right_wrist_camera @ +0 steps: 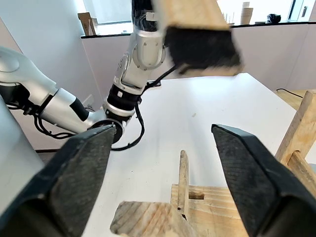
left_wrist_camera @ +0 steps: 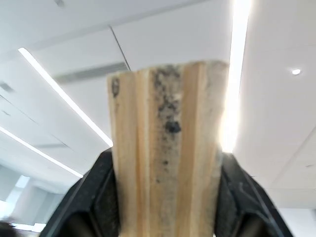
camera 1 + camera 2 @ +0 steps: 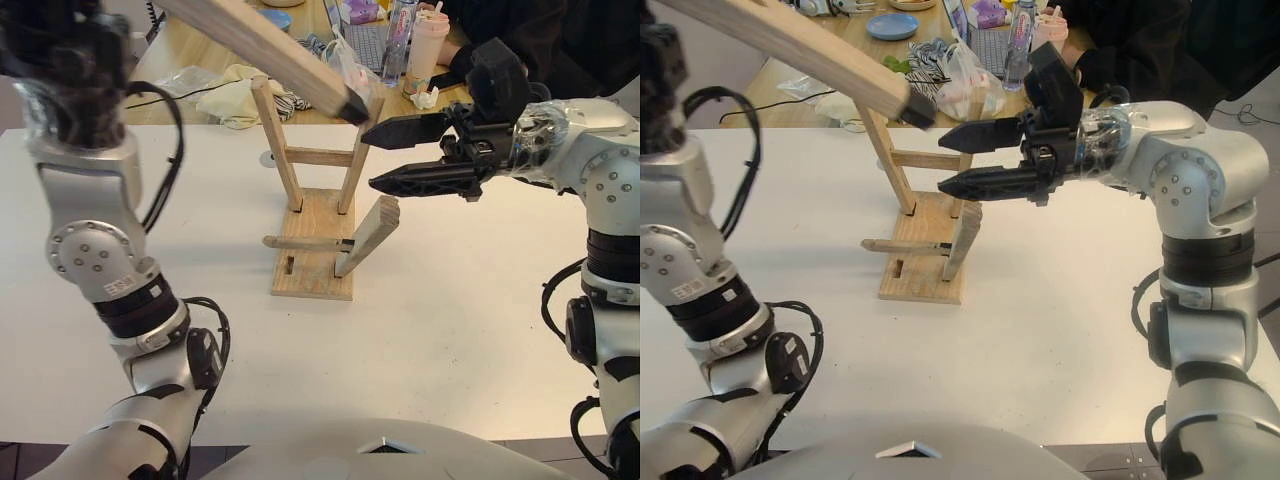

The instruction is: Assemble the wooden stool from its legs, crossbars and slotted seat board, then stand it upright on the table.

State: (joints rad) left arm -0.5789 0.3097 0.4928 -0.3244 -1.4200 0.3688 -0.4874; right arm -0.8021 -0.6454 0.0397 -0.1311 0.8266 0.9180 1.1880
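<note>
The seat board (image 3: 315, 222) lies flat, underside up, on the bench (image 3: 450, 300), so the legs can be pushed down into its slots. At the board's far end two legs (image 3: 277, 145) stand upright, tied together by a crossbar (image 3: 318, 156); that half looks finished. At the board's near right corner a third leg (image 3: 368, 235) leans outward, seemingly not fully seated, with a loose crossbar (image 3: 305, 242) sticking from it across the board. The near left slot (image 3: 289, 264) is empty.

The left tool (image 2: 165, 197) is clamped on a spare leg (image 3: 270, 50), held high and slanted over the board's far end, being swung quickly, probably toward the empty slot. The right tool (image 3: 370, 158) hovers above the leaning leg with its fingers apart, likely placed to grip and straighten it.
</note>
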